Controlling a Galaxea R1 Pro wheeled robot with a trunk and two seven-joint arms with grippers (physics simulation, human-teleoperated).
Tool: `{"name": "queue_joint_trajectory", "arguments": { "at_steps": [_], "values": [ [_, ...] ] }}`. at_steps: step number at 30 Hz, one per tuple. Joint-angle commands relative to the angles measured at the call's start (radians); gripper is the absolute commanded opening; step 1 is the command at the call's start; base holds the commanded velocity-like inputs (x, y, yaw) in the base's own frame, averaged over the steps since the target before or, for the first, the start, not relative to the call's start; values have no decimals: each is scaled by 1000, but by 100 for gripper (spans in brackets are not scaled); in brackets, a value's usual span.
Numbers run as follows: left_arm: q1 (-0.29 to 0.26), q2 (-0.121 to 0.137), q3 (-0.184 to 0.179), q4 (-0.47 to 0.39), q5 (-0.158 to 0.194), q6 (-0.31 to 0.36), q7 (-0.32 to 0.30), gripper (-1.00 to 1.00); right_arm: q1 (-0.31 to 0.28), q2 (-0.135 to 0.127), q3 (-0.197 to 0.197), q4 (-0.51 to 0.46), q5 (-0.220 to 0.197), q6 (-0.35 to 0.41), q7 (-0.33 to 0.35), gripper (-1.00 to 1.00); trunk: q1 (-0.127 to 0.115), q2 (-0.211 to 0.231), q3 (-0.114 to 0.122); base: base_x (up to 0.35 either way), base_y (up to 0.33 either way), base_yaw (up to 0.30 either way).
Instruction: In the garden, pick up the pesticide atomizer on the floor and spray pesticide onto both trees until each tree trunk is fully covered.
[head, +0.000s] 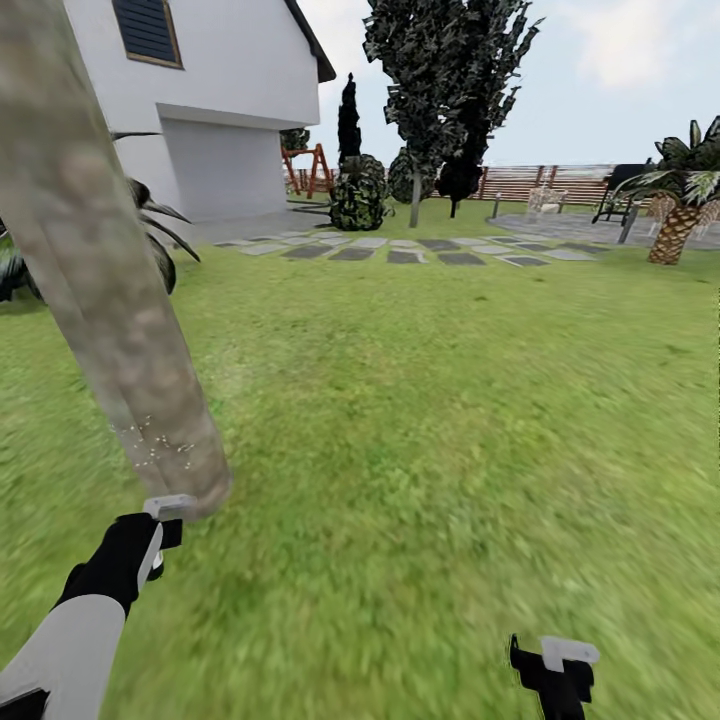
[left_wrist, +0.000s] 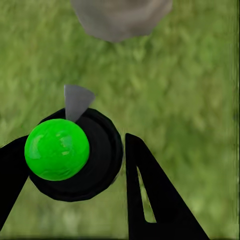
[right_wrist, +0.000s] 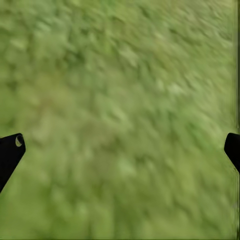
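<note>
One green-capped black pesticide atomizer (left_wrist: 72, 156) sits clenched in the left gripper (left_wrist: 75, 165), nozzle just beside the mottled grey-tan tree trunk (head: 105, 290); it looks light and rigid, best held round its body. Right gripper (right_wrist: 120, 150) hangs released over grass (head: 450, 430).

The tree trunk (head: 110, 300) is standing right against the left gripper (head: 165, 520), blocking it ahead, while open grass (head: 430, 430) is stretching clear rightward.
</note>
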Motion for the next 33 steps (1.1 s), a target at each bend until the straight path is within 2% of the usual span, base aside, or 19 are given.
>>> {"name": "queue_joint_trajectory", "arguments": {
  "at_steps": [1,9,20,24,28,33],
  "values": [
    [-1,0,1,-2,-1,5,1,-100,0,0,7,1,-8,-2,-3,100,0,0,-1,1,-273,6],
    [-1,0,3,-2,-1,5,1,-100,0,0,8,1,-8,-2,-3,100,0,0,-1,19,-274,212],
    [-1,-7,-4,-1,-1,3,0,-100,0,0,8,1,-8,-2,-3,100,0,0,-1,201,-226,275],
    [-1,-8,-1,-1,-1,-19,1,-100,0,0,8,1,-8,-2,-2,100,0,0,-1,197,-216,79],
    [-1,-12,-2,-8,0,-26,2,-100,0,1,8,1,-8,-2,-2,100,0,0,-1,-28,-262,31],
    [-10,-27,-7,-21,-1,-18,1,-100,0,-1,6,1,-9,-2,-3,100,0,0,-1,-154,-153,236]
  ]
}}
